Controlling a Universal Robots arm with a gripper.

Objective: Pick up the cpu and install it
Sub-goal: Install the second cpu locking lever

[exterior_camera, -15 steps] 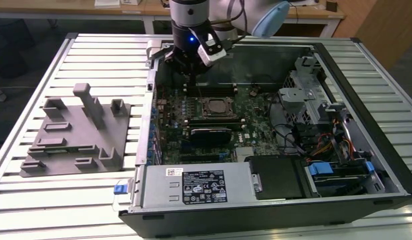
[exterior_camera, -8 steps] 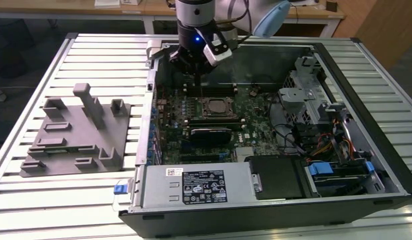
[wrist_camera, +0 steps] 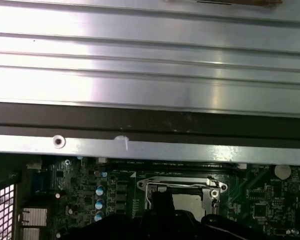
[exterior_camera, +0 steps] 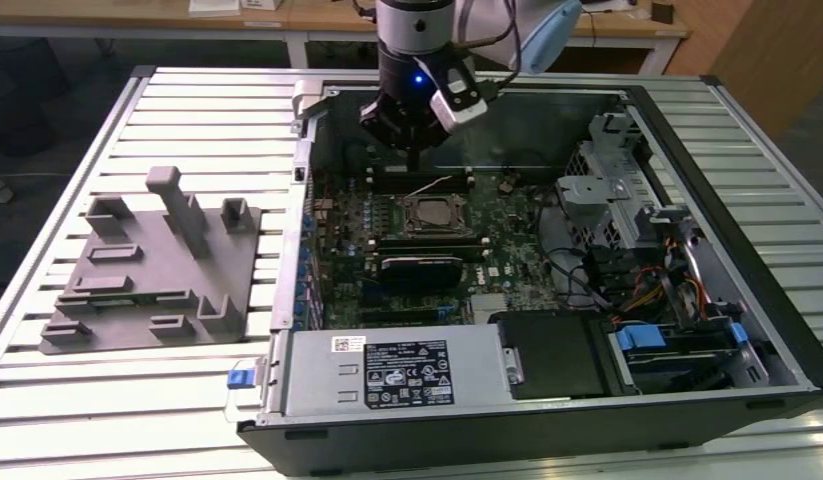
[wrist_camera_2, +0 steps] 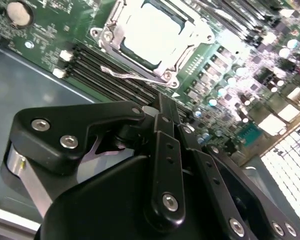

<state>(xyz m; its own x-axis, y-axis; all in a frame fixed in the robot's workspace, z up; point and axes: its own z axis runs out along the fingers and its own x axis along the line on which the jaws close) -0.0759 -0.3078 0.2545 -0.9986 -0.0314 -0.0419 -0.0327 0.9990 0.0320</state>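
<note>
Second wrist view: gripper (wrist_camera_2: 162, 107) fingers closed, empty; cpu (wrist_camera_2: 152, 31) seated beyond fingertips. Light, rigid, fragile; grip by edges.

Pale silver cpu (wrist_camera_2: 152, 31), green motherboard (exterior_camera: 511, 262), grey fixture plate (exterior_camera: 151, 270), black fingers (wrist_camera_2: 167, 150)

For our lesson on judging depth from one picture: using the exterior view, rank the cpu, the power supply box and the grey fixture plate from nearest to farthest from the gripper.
1. The cpu: in its socket on the board, just below the gripper.
2. The power supply box: at the case's front edge, well below the cpu.
3. The grey fixture plate: outside the case, at the exterior view's left; its far corner lies farthest.
</note>
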